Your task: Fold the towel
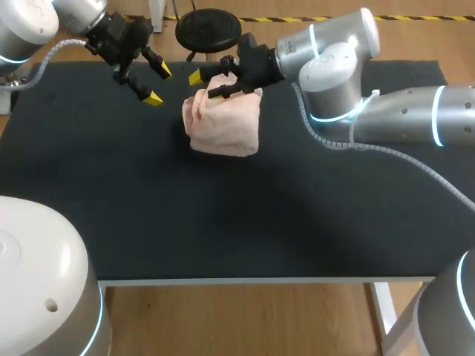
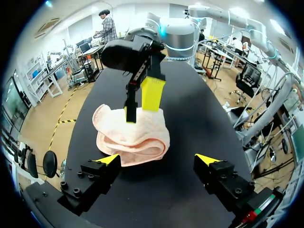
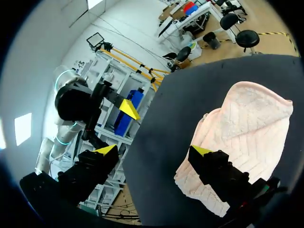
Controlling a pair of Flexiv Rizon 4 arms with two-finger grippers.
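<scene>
- The table [image 1: 223,222] has a plain, matte black top.
- There's a thin white strip along its front edge.
- A white leg [image 1: 383,311] shows under the near right corner.

Your towel [image 1: 223,122] lies on table [image 1: 223,222], far middle. Your left gripper [image 1: 159,85] just left of it; right gripper [image 1: 202,84] over its far edge.
</scene>
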